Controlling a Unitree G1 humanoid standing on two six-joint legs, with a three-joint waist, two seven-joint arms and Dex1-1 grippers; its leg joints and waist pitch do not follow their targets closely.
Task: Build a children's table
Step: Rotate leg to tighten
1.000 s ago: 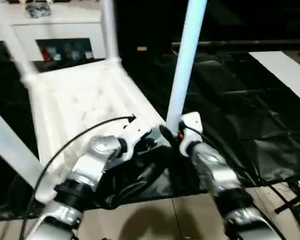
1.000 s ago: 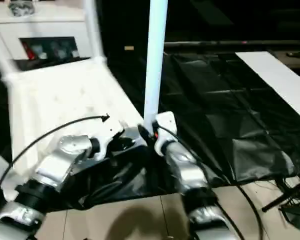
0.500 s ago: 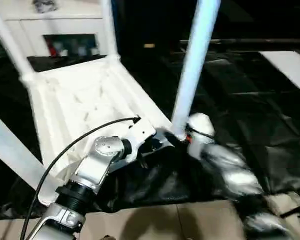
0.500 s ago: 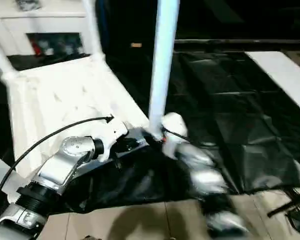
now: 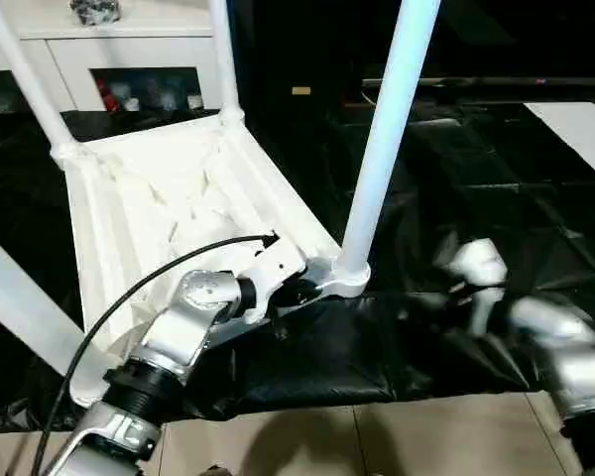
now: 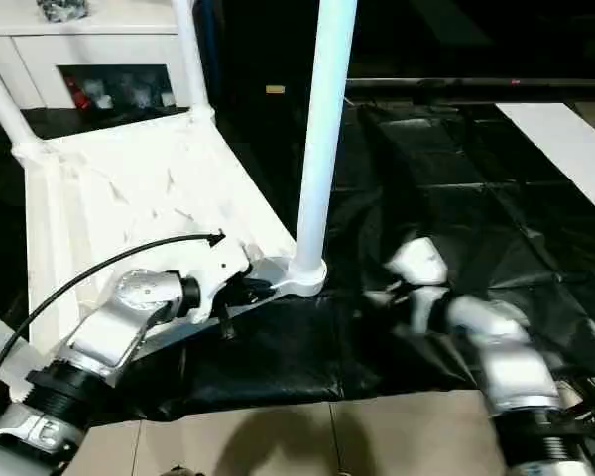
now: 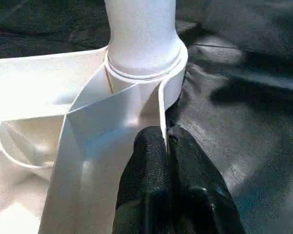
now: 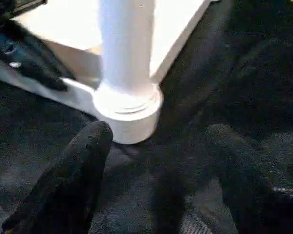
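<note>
Nearest, the left claw (image 7: pixel 167 146) is clamped on the thin white edge wall of the small all-white plastic children's table (image 5: pixel 154 213), right beside its near right corner socket (image 8: pixel 127 109). Its two black fingers (image 7: pixel 149 170) press together with the wall between them. The table lies upside down on crumpled black plastic sheeting (image 5: pixel 496 218) spread over a raised work table, its ribbed underside facing up.

To the right, the right claw (image 8: pixel 156 161) hangs released above the sheeting, its fingers (image 8: pixel 73 180) spread wide with nothing between them, near the corner socket but apart from it.

From that socket a long white tubular leg (image 5: pixel 387 139) rises upright. Another leg (image 5: pixel 20 302) runs out at the near left, and two more stand at the far corners, one on the left (image 5: pixel 25 84) and one on the right (image 5: pixel 221 55).

Farther off on the left stands a white cabinet with glass doors (image 5: pixel 129 64). A flat white panel (image 5: pixel 575 134) lies at the far right.
</note>
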